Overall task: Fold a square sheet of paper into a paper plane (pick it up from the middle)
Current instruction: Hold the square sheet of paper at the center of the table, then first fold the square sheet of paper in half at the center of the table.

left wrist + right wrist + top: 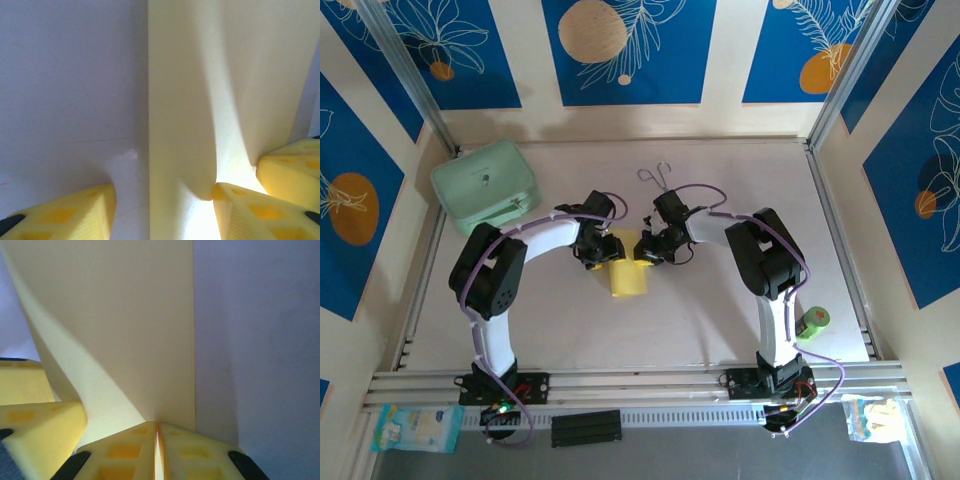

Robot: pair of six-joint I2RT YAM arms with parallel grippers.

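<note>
The square sheet of paper (628,276) is yellow, partly folded, and lies at the table's middle between both grippers. My right gripper (650,248) is about midway along the sheet's right side. In the right wrist view its jaws (158,427) are shut on the sheet's edge (125,330), which curls up into them. My left gripper (595,250) stands open at the far left side. In the left wrist view it (165,192) straddles the paper's straight edge (200,100). One of its fingers (70,212) rests on bare table and the other touches a raised curl of paper.
A mint-green rounded case (485,186) sits at the back left. Thin metal tongs (657,177) lie behind the grippers. A green roll (815,321) stands near the right rail. Metal rails border the table (720,320).
</note>
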